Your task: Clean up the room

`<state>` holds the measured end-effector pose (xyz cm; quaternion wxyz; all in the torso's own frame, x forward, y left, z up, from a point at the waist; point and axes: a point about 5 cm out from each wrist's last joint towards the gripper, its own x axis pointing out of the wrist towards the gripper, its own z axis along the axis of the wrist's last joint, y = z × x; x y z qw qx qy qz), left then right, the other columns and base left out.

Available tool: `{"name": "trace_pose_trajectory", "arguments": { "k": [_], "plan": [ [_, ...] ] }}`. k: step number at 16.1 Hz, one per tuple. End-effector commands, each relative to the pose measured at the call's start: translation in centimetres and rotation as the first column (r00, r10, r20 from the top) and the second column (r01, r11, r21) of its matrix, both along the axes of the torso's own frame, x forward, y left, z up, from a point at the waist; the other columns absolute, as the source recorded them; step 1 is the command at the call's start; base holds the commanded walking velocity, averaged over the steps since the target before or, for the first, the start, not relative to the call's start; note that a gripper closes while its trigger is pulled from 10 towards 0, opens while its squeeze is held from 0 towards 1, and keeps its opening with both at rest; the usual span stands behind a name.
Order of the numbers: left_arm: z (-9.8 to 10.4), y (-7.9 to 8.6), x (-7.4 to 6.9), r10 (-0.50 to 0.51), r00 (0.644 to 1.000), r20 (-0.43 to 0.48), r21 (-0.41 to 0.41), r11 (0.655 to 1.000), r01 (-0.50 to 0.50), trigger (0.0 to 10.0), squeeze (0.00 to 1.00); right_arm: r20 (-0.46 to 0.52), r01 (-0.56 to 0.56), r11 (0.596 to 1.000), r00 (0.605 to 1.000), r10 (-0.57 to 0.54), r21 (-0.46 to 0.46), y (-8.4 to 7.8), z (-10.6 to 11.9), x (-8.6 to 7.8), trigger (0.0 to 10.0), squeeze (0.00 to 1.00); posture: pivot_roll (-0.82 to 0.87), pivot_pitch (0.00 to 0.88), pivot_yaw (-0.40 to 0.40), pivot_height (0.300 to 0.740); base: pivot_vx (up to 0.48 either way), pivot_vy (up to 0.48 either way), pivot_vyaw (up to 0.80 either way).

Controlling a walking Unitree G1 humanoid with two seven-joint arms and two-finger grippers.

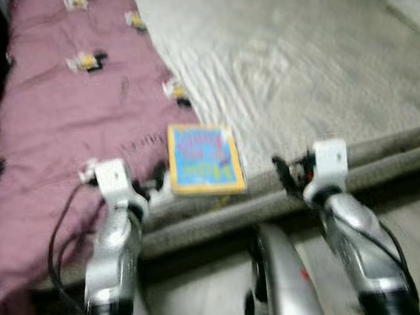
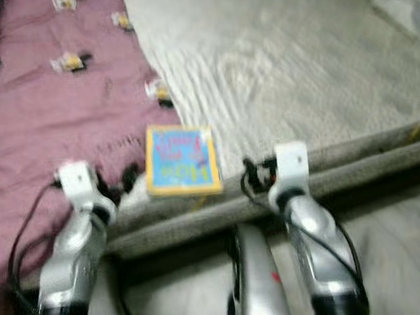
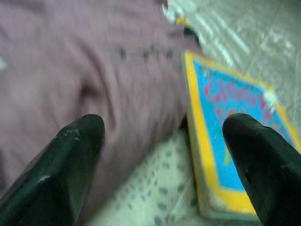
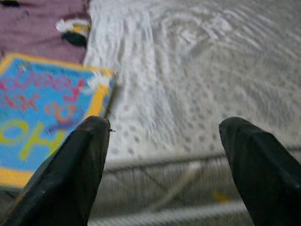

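Right, we're standing at the bed edge [image 1: 388,157] with both arms raised over it. Left hand [image 3: 164,155] is spread, nothing in it, hovering just beside the near corner of the book [image 1: 204,159]; its wrist view has one finger over the purple blanket [image 1: 59,135] and the other over the book's yellow border. Right hand [image 4: 174,160] is spread too and empty, over the white dotted sheet [image 1: 313,66] just to the right of the book.

Book lies flat near the bed's front edge, straddling the seam where blanket meets sheet (blue cover, yellow frame, lettering too blurred to read).

Our read: approach step, grasp not yet begun. Next move needs the left hand shifted onto the book's near edge, one finger under, one on top, then pinch. Flat book on soft bedding could slide rather than lift.
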<state>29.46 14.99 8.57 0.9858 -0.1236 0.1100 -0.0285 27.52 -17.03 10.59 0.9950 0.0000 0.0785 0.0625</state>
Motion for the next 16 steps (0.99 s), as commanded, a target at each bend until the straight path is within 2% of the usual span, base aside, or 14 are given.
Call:
{"name": "trace_pose_trajectory", "arguments": {
  "k": [1,4,9,12,13,16],
  "plan": [
    [-0.1,-0.1,0.2,-0.008,1.0,-0.005,0.0,1.0,0.008,10.0,0.0,0.004,0.011,1.0,1.0,-0.011,-0.008,-0.2,0.4,-0.3,10.0,0.0,-0.15,0.133,-0.045,0.458,0.0,0.0,0.0],
    [0.1,-0.5,1.0,-0.015,1.0,-0.001,-0.028,0.999,0.015,10.0,0.0,0.002,0.013,1.0,1.0,-0.013,-0.021,-0.4,0.6,-0.7,10.0,0.0,-0.16,0.15,-0.045,0.458,0.0,0.0,0.0],
    [1.2,-0.6,2.1,-0.024,0.998,0.049,-0.023,0.999,0.026,10.0,0.0,-0.011,0.012,1.0,1.0,-0.013,-0.021,-0.2,0.7,-1.0,10.0,0.0,-0.16,0.159,-0.042,0.458,0.0,0.0,0.0],
    [1.7,-0.7,1.8,-0.017,0.995,0.095,0.001,1.0,0.017,10.0,0.0,-0.007,0.011,1.0,1.0,-0.011,-0.02,-0.1,0.7,-0.8,10.0,0.0,-0.16,0.153,-0.04,0.458,0.0,0.0,0.0],
    [2.5,-1.1,1.5,-0.046,0.986,0.16,0.031,0.999,0.042,10.0,0.0,-0.002,0.012,1.0,1.0,-0.012,-0.018,0.0,0.8,-0.6,10.0,0.0,-0.15,0.15,-0.039,0.458,0.0,0.0,0.0],
    [3.2,-2.3,0.8,-0.134,0.964,0.229,0.054,0.991,0.124,10.0,0.0,-0.003,0.013,1.0,1.0,-0.013,-0.015,0.0,0.8,-0.4,10.0,0.0,-0.15,0.137,-0.036,0.458,0.0,0.0,0.0]
  ]
}}
